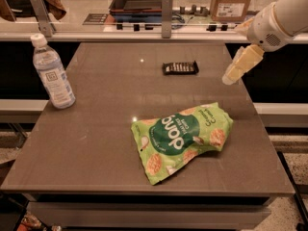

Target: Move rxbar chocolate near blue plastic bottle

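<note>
The rxbar chocolate (pixel 180 68) is a small flat black bar with pale lettering, lying at the far middle of the grey table (pixel 96 143). The blue plastic bottle (pixel 52 72) stands upright near the table's left edge, white cap on top. My gripper (pixel 230 76) hangs from the white arm at the upper right, over the table's right edge, to the right of the bar and apart from it. It holds nothing that I can see.
A large green snack bag (pixel 183 138) lies in the middle right of the table. Behind the table runs a rail with posts (pixel 166 13), and beyond it a dark tray (pixel 139 1) and a cardboard box (pixel 232 3).
</note>
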Available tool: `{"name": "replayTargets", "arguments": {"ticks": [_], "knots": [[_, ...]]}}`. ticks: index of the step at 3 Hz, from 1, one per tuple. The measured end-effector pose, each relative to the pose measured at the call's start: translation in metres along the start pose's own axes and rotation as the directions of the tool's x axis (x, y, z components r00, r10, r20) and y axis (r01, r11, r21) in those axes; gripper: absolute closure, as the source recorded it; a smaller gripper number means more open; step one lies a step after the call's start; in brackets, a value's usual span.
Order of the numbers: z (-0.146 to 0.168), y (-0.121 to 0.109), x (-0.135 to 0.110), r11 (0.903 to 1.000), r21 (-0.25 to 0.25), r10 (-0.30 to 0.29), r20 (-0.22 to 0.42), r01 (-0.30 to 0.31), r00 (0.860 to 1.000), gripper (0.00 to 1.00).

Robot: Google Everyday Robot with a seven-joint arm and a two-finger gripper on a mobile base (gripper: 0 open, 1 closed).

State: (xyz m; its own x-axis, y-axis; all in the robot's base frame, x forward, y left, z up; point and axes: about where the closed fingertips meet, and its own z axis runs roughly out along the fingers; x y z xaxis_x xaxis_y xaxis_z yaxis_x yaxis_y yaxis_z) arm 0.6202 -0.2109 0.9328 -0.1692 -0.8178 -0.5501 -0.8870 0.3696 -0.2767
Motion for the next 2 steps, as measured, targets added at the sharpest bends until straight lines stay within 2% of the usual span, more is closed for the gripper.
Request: {"name": "replayTargets", "arguments": {"ticks": [1, 2], "knots": [[0.0, 0.0, 0.0, 1.0, 0.0, 0.0, 0.0, 0.0, 1.0, 0.0], [0.021, -0.007, -0.005, 0.9996, -0.028, -0.005, 0.035, 0.006, 0.999, 0.0]]}}
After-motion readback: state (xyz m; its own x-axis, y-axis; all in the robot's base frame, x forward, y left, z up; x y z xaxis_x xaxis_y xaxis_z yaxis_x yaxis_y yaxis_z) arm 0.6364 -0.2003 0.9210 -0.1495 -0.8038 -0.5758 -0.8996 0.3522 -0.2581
